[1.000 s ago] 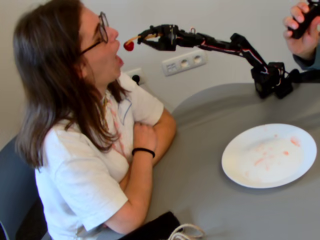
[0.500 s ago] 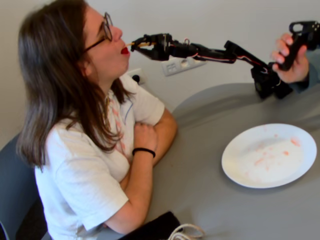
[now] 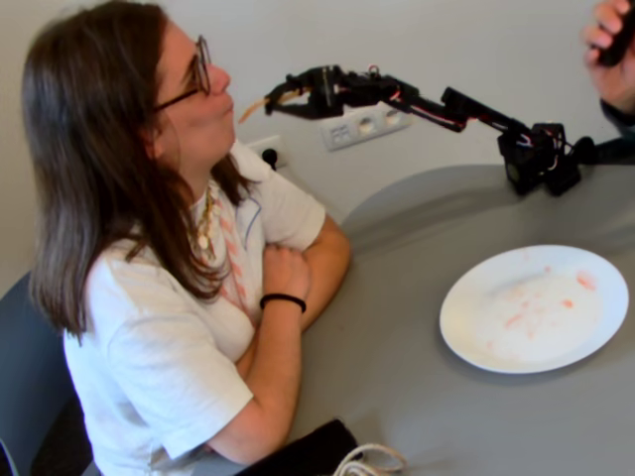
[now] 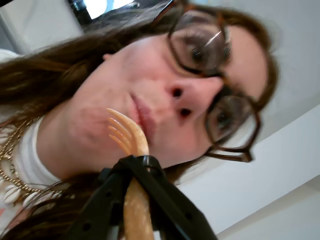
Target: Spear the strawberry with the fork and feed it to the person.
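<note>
Fork: one pale yellow-orange fork (image 4: pixel 131 137) with short tines, bare, no fruit on it; in the fixed view it shows as a thin pale sliver (image 3: pixel 254 106) sticking out ahead of the pincer toward the face.
Pincer: one black pincer (image 4: pixel 135 172), closed tight round the fork's handle; in the fixed view (image 3: pixel 286 99) it hangs in the air just short of the mouth, at the end of the outstretched black arm (image 3: pixel 446 104).
Strawberry: not visible in either view; nothing red on the tines or on the table.
Person: one woman (image 3: pixel 149 248) with long brown hair, dark-rimmed glasses and a white T-shirt, directly ahead of the pincer, lips shut; the tines stand just in front of her mouth, and contact cannot be told.
Wrist view only: her face (image 4: pixel 170 100) close up and tilted, closed lips right beyond the tines, shell and gold necklace (image 4: pixel 15 185) to the pincer's lower left.
Fixed view only: one white plate (image 3: pixel 534 308) with faint pinkish smears, well behind and below the pincer, near the arm's base (image 3: pixel 536 159); grey table (image 3: pixel 417 397); black wristband (image 3: pixel 284 299); wall sockets (image 3: pixel 365 124) behind the arm; a second hand (image 3: pixel 613 55) holding something dark at the top right corner.
</note>
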Tool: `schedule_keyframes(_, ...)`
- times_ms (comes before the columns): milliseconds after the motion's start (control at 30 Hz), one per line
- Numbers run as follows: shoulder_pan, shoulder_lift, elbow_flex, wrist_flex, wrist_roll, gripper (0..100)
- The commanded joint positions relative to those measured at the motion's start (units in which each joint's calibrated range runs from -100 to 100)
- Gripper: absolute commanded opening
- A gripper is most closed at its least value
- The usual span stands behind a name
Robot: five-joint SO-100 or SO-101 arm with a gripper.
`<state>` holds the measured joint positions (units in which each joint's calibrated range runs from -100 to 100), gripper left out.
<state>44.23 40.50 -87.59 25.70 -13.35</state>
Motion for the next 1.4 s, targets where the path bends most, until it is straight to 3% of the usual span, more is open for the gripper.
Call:
schedule_keyframes(0,0.7,-5.2,-10.2,6.3,-0.1,1)
schedule_keyframes(200,1.2,-19.4,-12.1,19.6,-0.1,1)
schedule_keyframes(500,0.5,-45.0,-12.1,59.7,-0.1,1)
schedule_keyframes(667,0.5,-54.3,-12.1,73.5,-0.1,1)
schedule_keyframes(1067,0.3,-77.2,-11.8,74.3,-0.2,1)
schedule_keyframes(1200,-8.4,-81.3,0.9,74.3,-0.1,1)
schedule_keyframes(1367,-24.7,-98.3,35.3,74.3,0.1,1)
